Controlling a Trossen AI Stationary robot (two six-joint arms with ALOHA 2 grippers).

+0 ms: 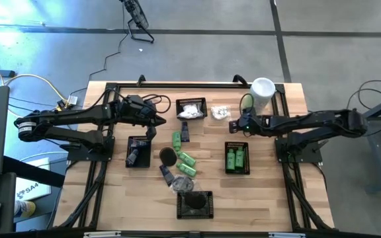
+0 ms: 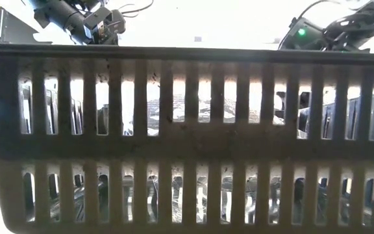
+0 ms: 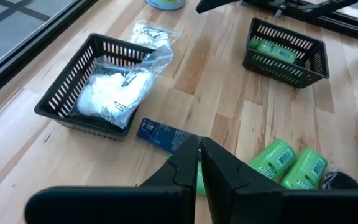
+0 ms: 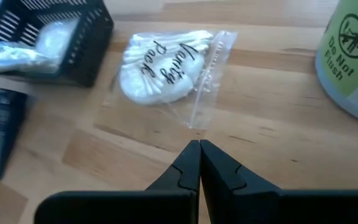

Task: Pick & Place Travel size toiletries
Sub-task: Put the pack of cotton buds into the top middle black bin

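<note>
Across the wooden table [image 1: 270, 198] four black mesh baskets stand among loose toiletries. At the far edge, one basket [image 1: 191, 109] holds a white crinkly packet [image 3: 114, 93], and a second packet [image 4: 166, 65] lies on the bare wood just beside it, near the tall pale-green canister [image 1: 262, 92]. Bright green bottles [image 1: 185, 158] lie scattered in the middle beside a dark round piece [image 1: 168, 156], with a small dark blue tube [image 3: 163, 135] close to the far basket. More green bottles fill the basket [image 1: 237, 158] on the right side. From table height, the nearest basket's slatted wall [image 2: 187, 136] blocks nearly everything behind it.

The left gripper [image 3: 199, 151] hovers to the left of the blue tube, jaws pressed together, holding nothing. The right gripper [image 4: 199, 151] hangs over the wood just short of the loose packet, jaws likewise closed and empty.
</note>
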